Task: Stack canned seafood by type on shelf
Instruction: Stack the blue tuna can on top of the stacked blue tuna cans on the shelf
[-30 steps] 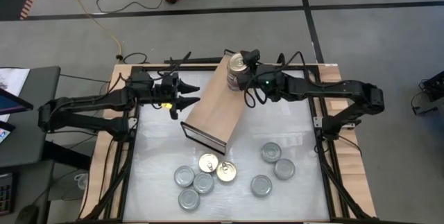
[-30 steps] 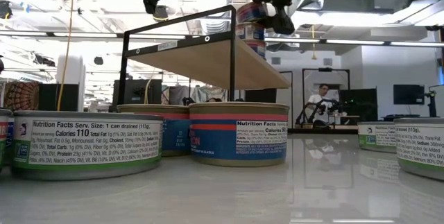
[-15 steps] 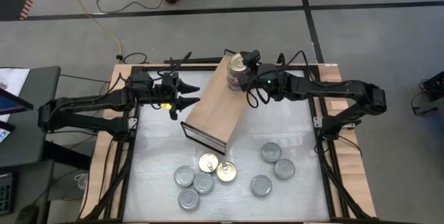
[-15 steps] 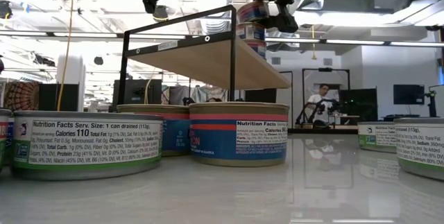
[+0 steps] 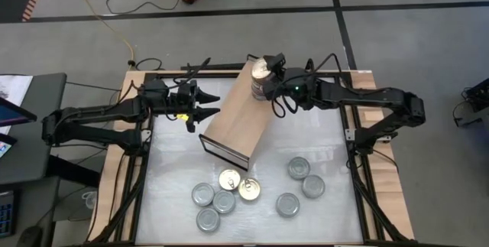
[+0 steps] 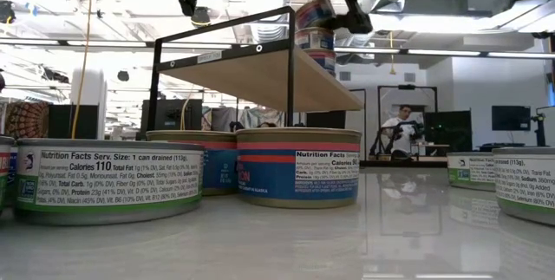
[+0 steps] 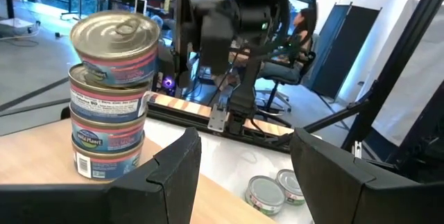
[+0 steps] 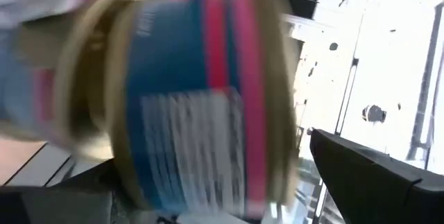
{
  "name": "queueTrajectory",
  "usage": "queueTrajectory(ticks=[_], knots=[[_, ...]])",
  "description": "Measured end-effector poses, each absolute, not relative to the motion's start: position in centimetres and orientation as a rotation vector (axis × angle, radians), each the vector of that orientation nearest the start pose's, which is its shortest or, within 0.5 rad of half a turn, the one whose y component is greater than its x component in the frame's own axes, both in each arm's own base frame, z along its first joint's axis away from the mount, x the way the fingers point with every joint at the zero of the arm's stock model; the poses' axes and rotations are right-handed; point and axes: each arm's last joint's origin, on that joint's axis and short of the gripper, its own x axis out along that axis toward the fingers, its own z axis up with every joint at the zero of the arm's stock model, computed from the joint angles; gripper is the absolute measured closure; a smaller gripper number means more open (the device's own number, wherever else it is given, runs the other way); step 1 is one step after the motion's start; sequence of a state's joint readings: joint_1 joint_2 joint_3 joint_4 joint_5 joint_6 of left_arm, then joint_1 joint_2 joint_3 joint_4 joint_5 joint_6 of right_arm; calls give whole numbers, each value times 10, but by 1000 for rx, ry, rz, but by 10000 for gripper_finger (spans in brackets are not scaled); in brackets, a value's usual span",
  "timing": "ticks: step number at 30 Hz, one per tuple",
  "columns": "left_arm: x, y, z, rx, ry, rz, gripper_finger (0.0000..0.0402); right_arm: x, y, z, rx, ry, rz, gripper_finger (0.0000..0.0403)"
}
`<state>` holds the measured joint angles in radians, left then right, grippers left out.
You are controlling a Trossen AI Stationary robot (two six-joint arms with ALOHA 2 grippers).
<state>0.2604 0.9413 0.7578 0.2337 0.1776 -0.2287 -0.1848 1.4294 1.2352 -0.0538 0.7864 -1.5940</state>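
Observation:
The shelf (image 5: 237, 117), a light wooden board on a black frame, stands aslant in the middle of the table. At its far end stands a stack of four cans (image 7: 107, 123). The top can (image 7: 114, 44) sits tilted, its gold lid tipped away from my right gripper. My right gripper (image 5: 272, 69) comes level from the table's right, rolled on its side and open, with that can (image 8: 187, 99) between its fingers. My left gripper (image 5: 205, 108) hangs open and still over the shelf's left long edge, pointing at the stack. My right gripper has the top can's right part (image 6: 325, 11) between its open fingers, one finger (image 6: 355, 27) low and the other higher. The can hides the place, so I cannot tell whether a finger touches it. The can's underside rests on the can below.
Several loose cans lie on the near half of the table. There are silver-lidded ones (image 5: 208, 219) and two gold-lidded ones (image 5: 248, 190) at the near left, and three silver-lidded ones (image 5: 298, 167) at the near right. People sit in the room beyond (image 6: 401, 128).
My right gripper has rolled a little at the stack and edged up. The top can has tipped and now sits more askew on the can below. The rest of the stack has stayed in place.

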Motion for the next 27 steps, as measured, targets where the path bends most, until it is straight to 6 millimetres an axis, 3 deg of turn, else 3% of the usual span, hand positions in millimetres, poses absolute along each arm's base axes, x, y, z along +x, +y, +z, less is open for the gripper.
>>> queueTrajectory(ticks=[17, 27], knots=[[208, 60, 339, -214, -60, 166, 191, 309, -79, 358, -1556, 995, -554, 42], [243, 94, 354, -54, 23, 273, 191, 307, -86, 358, -1495, 997, -582, 43]])
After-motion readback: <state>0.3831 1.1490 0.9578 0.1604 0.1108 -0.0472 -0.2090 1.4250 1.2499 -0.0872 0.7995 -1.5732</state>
